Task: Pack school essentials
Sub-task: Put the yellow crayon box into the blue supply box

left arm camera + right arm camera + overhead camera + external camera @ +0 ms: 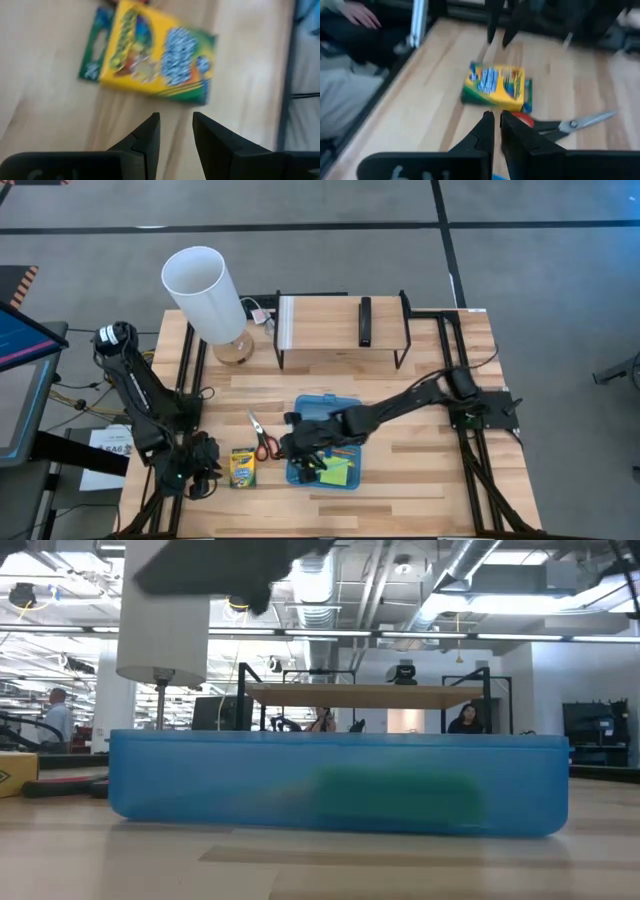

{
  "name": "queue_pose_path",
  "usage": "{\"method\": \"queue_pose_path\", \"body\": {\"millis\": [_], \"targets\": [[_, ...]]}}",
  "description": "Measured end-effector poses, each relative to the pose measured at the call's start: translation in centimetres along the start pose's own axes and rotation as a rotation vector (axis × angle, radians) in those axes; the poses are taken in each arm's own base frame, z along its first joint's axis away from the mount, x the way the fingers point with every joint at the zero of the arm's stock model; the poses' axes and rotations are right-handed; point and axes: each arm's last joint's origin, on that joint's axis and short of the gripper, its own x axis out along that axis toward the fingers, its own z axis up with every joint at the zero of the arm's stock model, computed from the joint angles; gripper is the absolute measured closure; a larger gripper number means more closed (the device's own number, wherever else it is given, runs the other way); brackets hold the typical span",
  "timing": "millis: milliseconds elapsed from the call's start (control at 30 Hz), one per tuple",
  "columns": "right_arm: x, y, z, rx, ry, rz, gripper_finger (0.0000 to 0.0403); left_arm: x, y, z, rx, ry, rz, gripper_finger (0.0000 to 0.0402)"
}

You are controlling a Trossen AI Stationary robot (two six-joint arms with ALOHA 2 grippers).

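Crayon box, yellow-green, is shown lying flat on the table, just beside the red-handled scissors and to the left of the translucent blue case, in which a lime sticky-note pad is already seen. The left pincer is held low near the box's left side; in the left wrist view a narrow gap is seen between its fingers, with nothing gripped. The right pincer is poised over the case's left edge, and in the right wrist view its fingers are seen nearly closed and empty, pointed toward the box and scissors. The step in hand is judged to be the pickup of the crayon box. For a sound grasp the jaws should be spread wider than the box's short side, squared to its long edges and lowered to table level before closing. Clearance from the scissors should be kept, and the two arms should not be crowded together.
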Motion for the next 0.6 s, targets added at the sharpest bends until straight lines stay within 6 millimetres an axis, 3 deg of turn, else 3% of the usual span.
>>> {"method": "queue_pose_path", "body": {"millis": [367, 600], "targets": [[6.7, -0.2, -1.0, 0.002, 0.153, 0.0, 0.0337, 3.2, 0.1, -1.5, -0.005, 0.108, 0.143, 0.03], [9.7, -1.0, -2.0, 0.003, 0.213, -0.01, 0.0337, 4.7, 0.0, -1.7, 0.011, 0.096, 0.191, 0.03]]}}
